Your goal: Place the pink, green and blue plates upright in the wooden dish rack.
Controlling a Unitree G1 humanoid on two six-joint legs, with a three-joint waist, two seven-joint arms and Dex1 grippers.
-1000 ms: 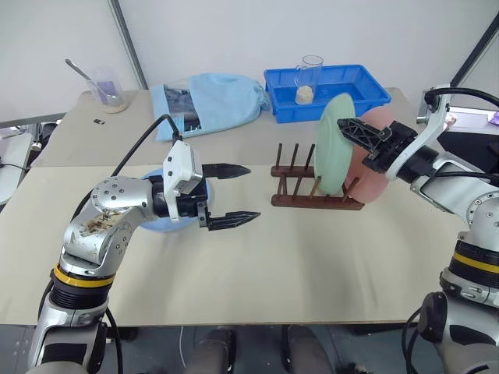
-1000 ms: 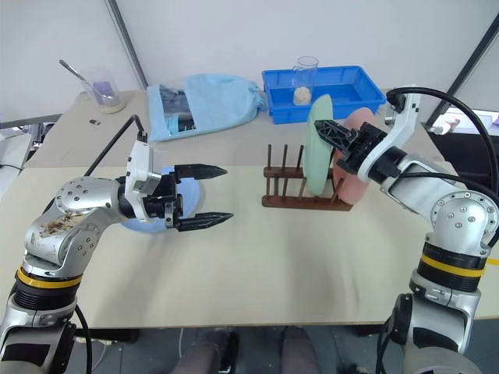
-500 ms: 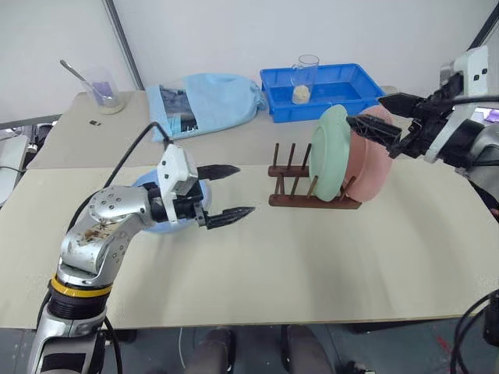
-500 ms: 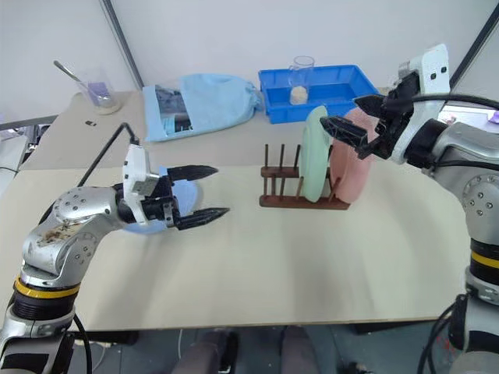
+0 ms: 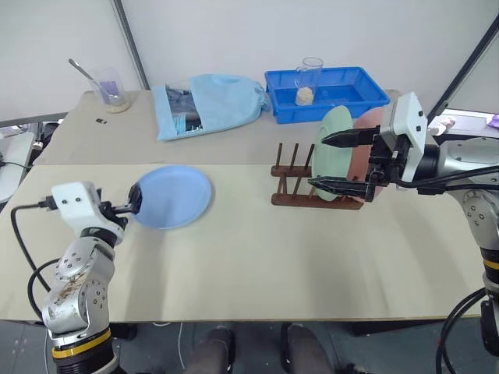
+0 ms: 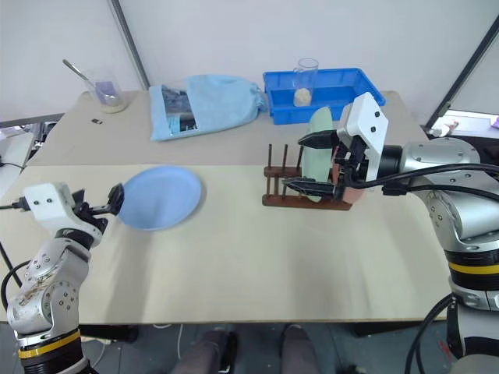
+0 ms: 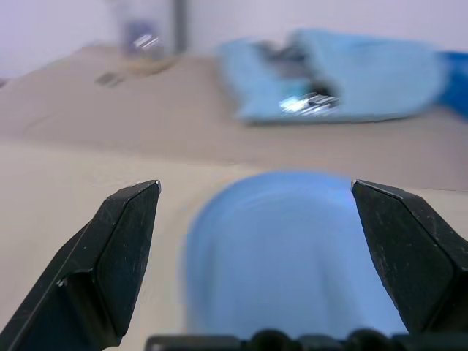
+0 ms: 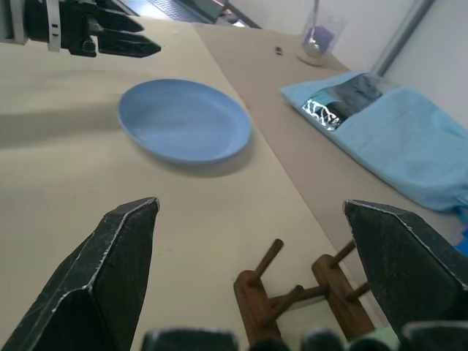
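Left eye view: the right pincer (image 5: 337, 162) hangs with fingers spread wide apart and nothing between them, just in front of the green plate (image 5: 335, 140), which stands upright in the wooden dish rack (image 5: 312, 187). The pink plate (image 5: 366, 125) stands behind the green one. The left pincer (image 7: 256, 241), also spread apart and holding nothing, sits just beside the blue plate (image 5: 171, 196), which lies flat on the bench (image 5: 257, 257).
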